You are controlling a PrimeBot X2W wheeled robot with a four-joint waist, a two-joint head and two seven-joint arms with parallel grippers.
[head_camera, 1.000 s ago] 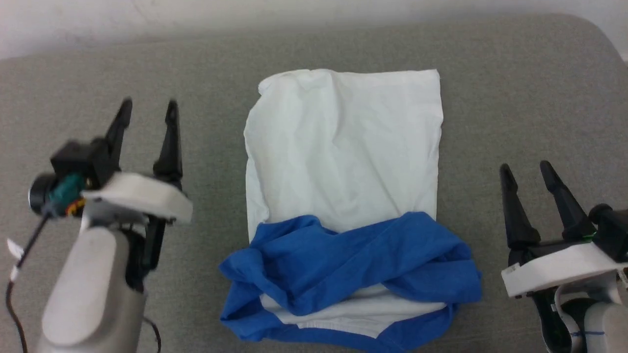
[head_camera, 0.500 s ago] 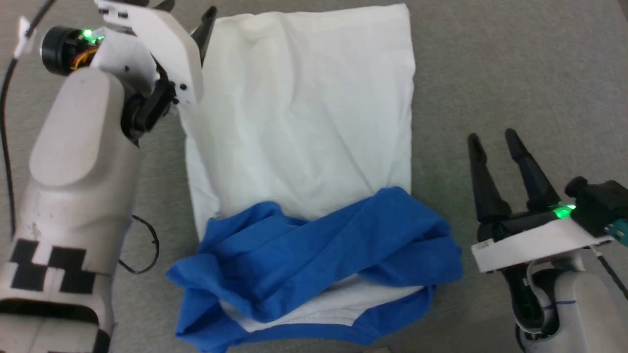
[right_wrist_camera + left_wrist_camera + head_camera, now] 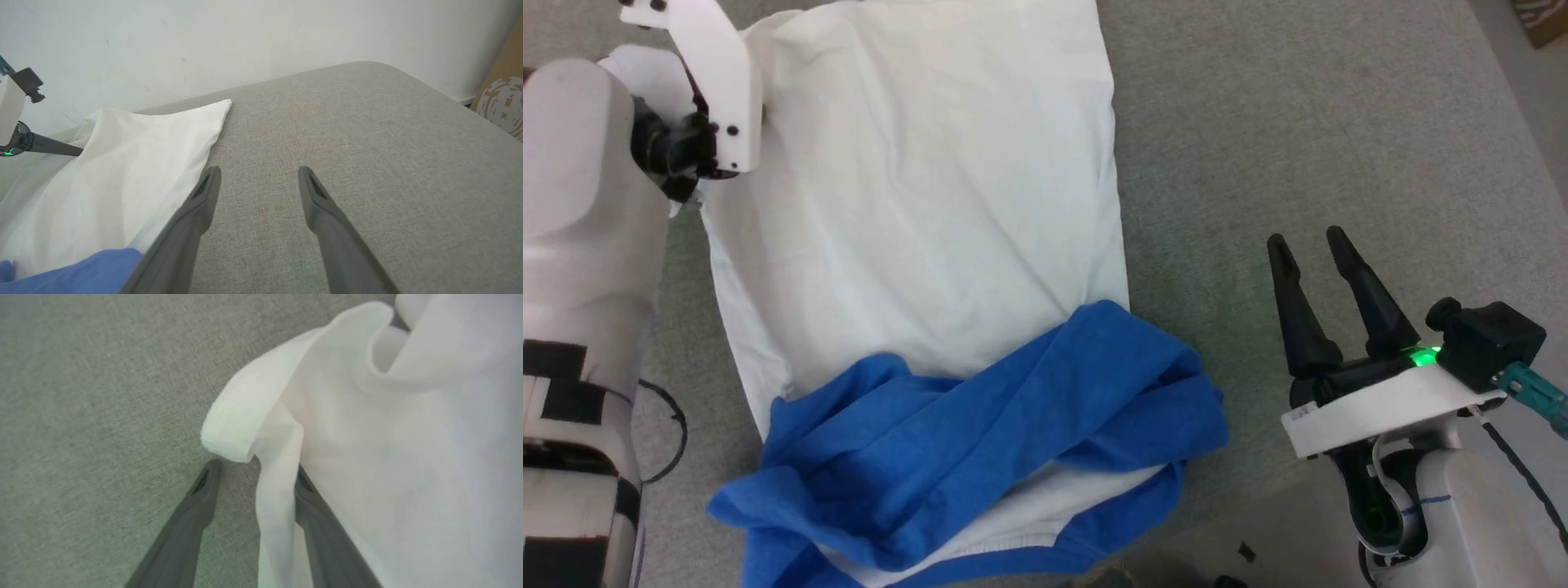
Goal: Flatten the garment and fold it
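Garment point(image 3: 915, 204) spread lengthwise on a grey upholstered surface point(image 3: 1298, 122), hem end away from the robot; blue sleeves point(image 3: 980, 416) lie crossed and bunched over the near end, so flattening appears incomplete. Left gripper point(image 3: 257, 467) sits at the far left hem corner point(image 3: 229, 433), which is rolled up off the surface; its jaws stand apart with a loose fold of white cloth between them, nothing pinched yet. Right gripper point(image 3: 1305, 238) hovers to the right of the garment, well apart from it, jaws spread and empty. Step in hand, by judgement: taking hold of the hem, either to draw it taut or to begin a fold toward the near end. Next move calls for pinching the rolled layers together, and for the right gripper to reach the far right hem corner point(image 3: 226, 104). Open surface lies right of the cloth; the near end sits close to the surface's front edge; a wall point(image 3: 204, 41) stands near behind the hem, limiting forward reach.
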